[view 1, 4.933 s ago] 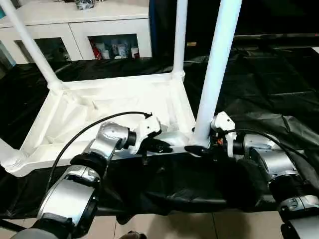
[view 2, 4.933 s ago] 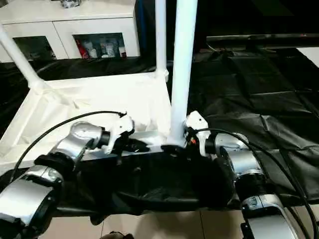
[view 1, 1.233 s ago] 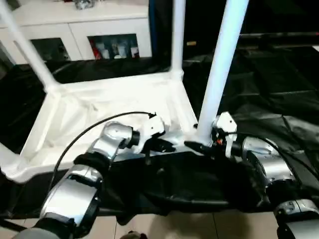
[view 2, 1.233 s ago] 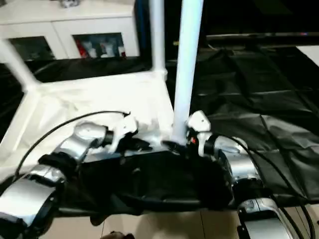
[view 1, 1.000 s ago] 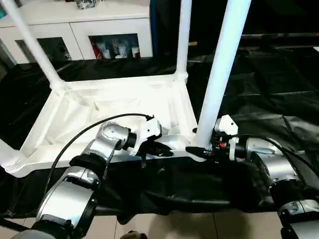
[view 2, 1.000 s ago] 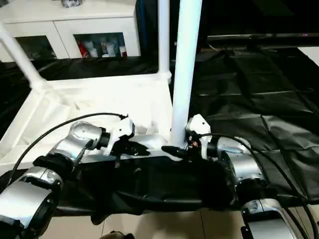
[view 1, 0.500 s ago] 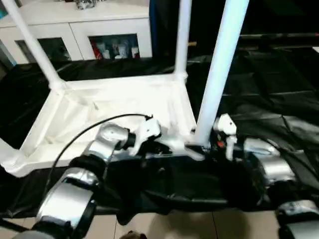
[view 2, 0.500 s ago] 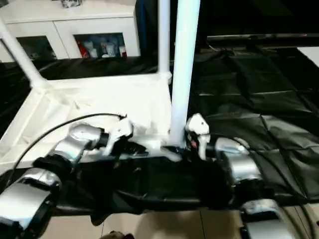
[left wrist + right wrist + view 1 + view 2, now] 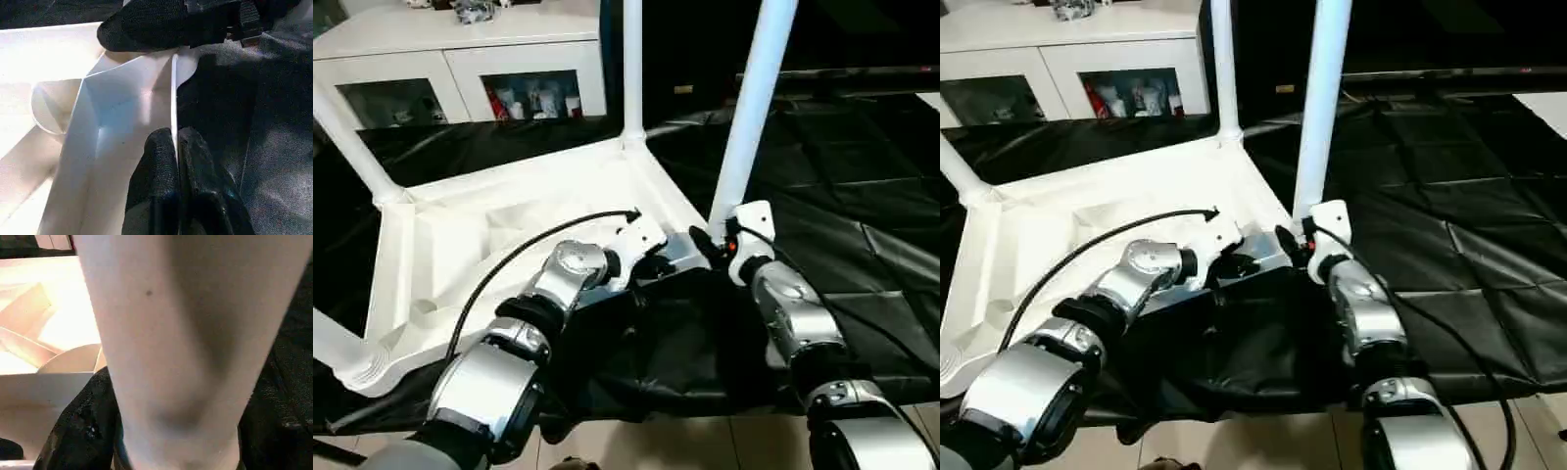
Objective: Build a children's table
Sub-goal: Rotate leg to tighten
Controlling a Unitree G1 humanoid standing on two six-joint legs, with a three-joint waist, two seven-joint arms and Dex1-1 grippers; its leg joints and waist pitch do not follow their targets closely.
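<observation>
Black-draped worktop (image 9: 862,245) carries the upturned white tabletop (image 9: 470,245), legs up. Left hand (image 9: 176,147) pinches the tabletop's near rim; right hand (image 9: 705,243) grips the near-right leg (image 9: 749,108) at its base.

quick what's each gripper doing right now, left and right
Left gripper: shut, pinching the thin rim of the tabletop.
Right gripper: fingers around the base of the near leg, holding it.
</observation>
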